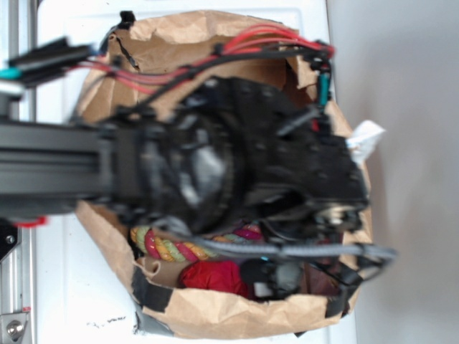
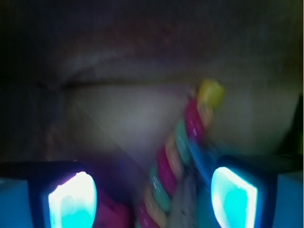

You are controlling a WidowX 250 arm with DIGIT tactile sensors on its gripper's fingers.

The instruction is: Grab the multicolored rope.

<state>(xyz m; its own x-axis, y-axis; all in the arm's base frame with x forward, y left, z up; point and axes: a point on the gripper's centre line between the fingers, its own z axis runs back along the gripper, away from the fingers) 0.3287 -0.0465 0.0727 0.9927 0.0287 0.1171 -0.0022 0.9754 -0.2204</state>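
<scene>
my tool (image 2: 152, 194) is spread wide and grips nothing; the multicolored rope (image 2: 175, 161) runs up between its pads (image 2: 71, 202), nearer the right one, so the grab is lined up but not made, as i judge it. beyond, the paper bag (image 1: 215, 315) walls crowd in, leaving little room sideways
</scene>
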